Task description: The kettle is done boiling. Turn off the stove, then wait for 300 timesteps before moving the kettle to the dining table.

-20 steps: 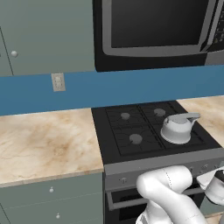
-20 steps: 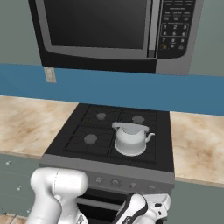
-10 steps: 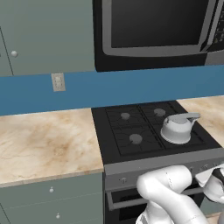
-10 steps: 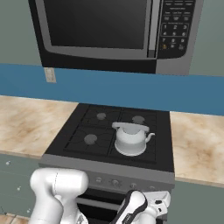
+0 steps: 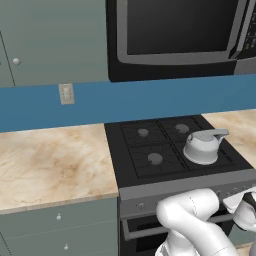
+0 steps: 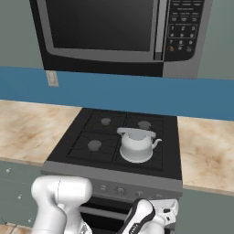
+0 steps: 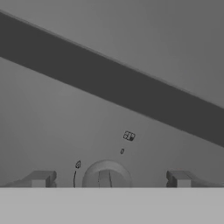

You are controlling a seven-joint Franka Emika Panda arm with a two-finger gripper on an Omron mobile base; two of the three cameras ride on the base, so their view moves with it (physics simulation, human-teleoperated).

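Stood early in the task: kettle (image 6: 135, 145) sat on the front right burner of the stove (image 6: 96, 157), nowhere near any dining table. Gripper (image 7: 107, 178) hung spread wide at the grey front panel, fingertips either side of a knob (image 7: 106, 177), not yet closed on it. Judged all steps left: turning off, waiting, moving.

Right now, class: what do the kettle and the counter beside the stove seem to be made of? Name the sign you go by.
Kettle: probably metal, smooth silver-grey with soft highlights on its rounded body. Counter: looks like polished marble or stone, beige with brownish veins; it could be a printed laminate. Stove: matte black top, likely enamelled metal.
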